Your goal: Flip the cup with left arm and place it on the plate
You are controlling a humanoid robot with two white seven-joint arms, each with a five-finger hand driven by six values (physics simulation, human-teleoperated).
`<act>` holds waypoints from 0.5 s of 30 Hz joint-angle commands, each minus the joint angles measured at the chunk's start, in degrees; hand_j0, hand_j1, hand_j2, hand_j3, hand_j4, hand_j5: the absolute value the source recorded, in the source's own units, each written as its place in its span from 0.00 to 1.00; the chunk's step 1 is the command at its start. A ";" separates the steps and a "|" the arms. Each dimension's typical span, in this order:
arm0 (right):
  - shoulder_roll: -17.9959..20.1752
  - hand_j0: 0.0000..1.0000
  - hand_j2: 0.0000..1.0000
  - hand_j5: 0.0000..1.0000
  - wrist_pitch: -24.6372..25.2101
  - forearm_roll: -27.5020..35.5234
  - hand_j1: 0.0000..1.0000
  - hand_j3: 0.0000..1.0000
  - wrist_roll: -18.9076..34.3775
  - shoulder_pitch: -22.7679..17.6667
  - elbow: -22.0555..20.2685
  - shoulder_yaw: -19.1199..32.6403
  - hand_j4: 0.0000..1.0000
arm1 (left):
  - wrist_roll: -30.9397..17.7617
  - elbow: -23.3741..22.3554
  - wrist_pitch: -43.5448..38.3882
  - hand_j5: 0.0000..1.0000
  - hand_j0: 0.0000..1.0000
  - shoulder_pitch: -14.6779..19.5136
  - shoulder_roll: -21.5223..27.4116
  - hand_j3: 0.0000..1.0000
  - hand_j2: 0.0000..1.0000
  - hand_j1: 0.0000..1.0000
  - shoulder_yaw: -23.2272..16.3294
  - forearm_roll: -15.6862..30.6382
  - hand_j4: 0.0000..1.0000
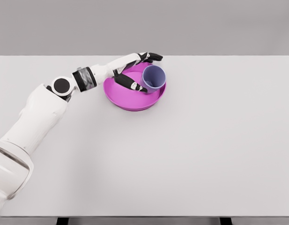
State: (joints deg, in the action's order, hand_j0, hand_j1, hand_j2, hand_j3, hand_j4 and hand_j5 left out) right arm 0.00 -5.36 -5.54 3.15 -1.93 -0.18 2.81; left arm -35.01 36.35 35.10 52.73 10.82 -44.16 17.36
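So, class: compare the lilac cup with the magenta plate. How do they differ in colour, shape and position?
The lilac cup is pale purple, the magenta plate vivid pink. The cup is tall and narrow with its opening visible, the plate wide and shallow. The cup sits inside the plate, between the left hand's fingers; the plate rests on the white table. Both are round and open.

No readable text, label, brand, number or sign found on any surface shown.
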 commanded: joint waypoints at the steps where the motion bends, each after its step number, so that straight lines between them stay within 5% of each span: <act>1: 0.00 1.00 1.00 1.00 0.00 0.00 1.00 1.00 0.01 0.00 0.00 0.00 1.00 | 0.01 -0.05 -0.10 0.98 0.98 0.00 0.00 0.98 0.98 0.98 0.39 0.39 0.98; 15: 0.00 1.00 1.00 1.00 0.00 0.00 1.00 1.00 0.01 0.00 0.00 0.00 1.00 | 0.01 0.04 -0.10 1.00 1.00 0.00 3.25 1.00 1.00 1.00 2.23 0.31 1.00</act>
State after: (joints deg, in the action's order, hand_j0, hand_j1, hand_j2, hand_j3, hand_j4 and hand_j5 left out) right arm 0.00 -5.36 -5.54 3.16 -1.93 -0.17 2.81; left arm -35.02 36.24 35.12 52.65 13.49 -42.11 17.21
